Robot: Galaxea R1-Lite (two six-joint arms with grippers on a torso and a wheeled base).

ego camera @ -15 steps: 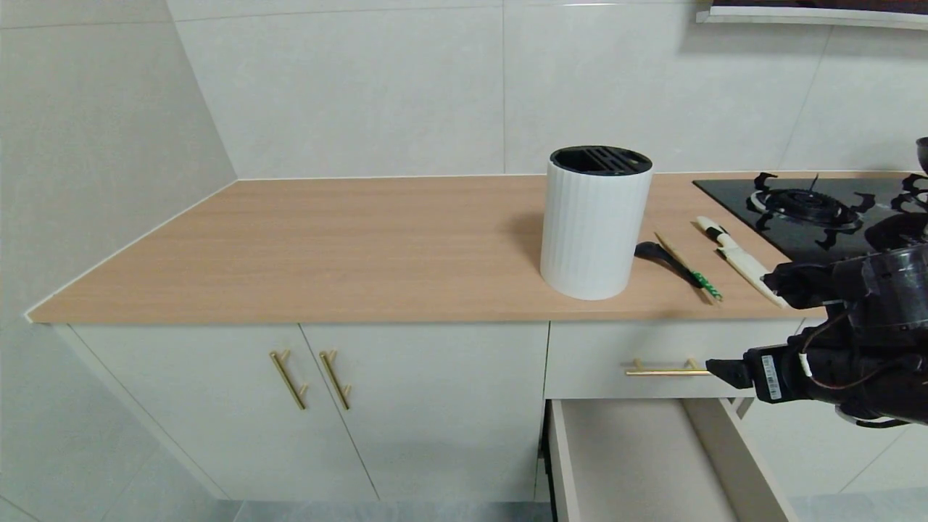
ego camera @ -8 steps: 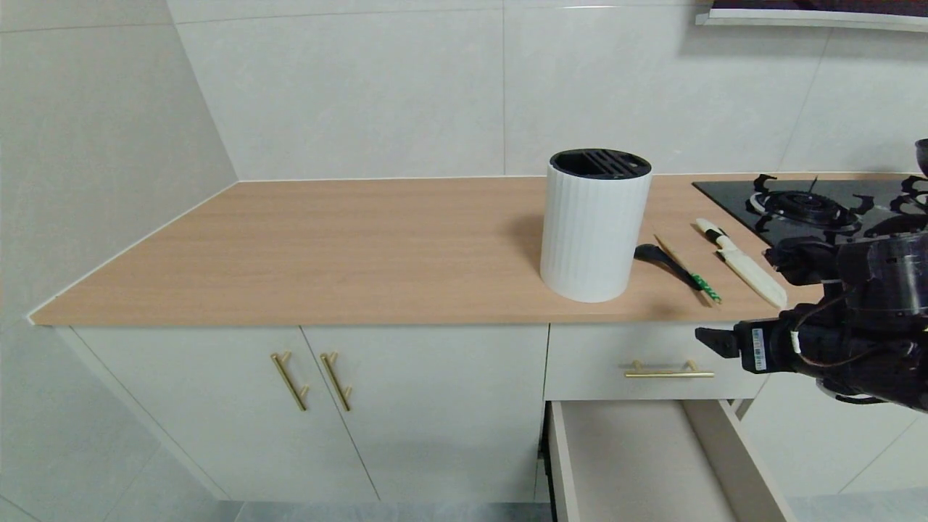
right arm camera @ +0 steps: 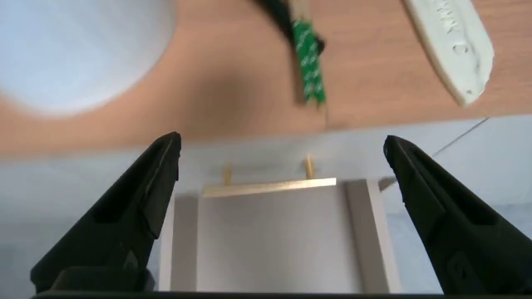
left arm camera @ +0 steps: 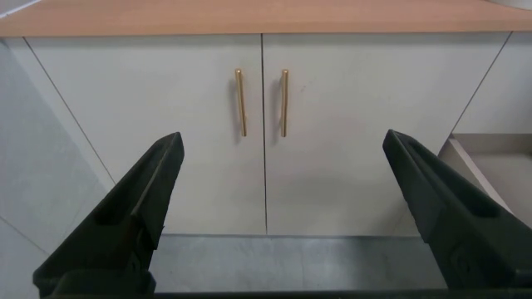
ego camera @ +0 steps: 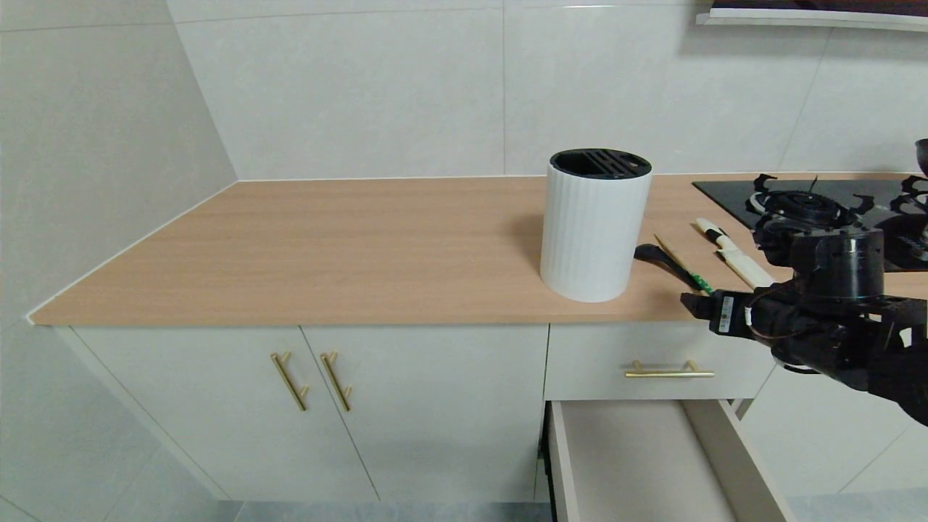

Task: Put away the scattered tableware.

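On the surface (ego camera: 362, 246) beside the white holder (ego camera: 591, 232), the knife (ego camera: 734, 254), the chopsticks (ego camera: 678, 255) and the black spoon (ego camera: 647, 251) are not yet put away; the right gripper (right arm camera: 283, 154) is held open and empty near them.

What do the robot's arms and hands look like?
The right arm is black, with a round drum-shaped joint, thin wires and a small white sticker near the right hand. The left hand has two black, wedge-shaped fingers.
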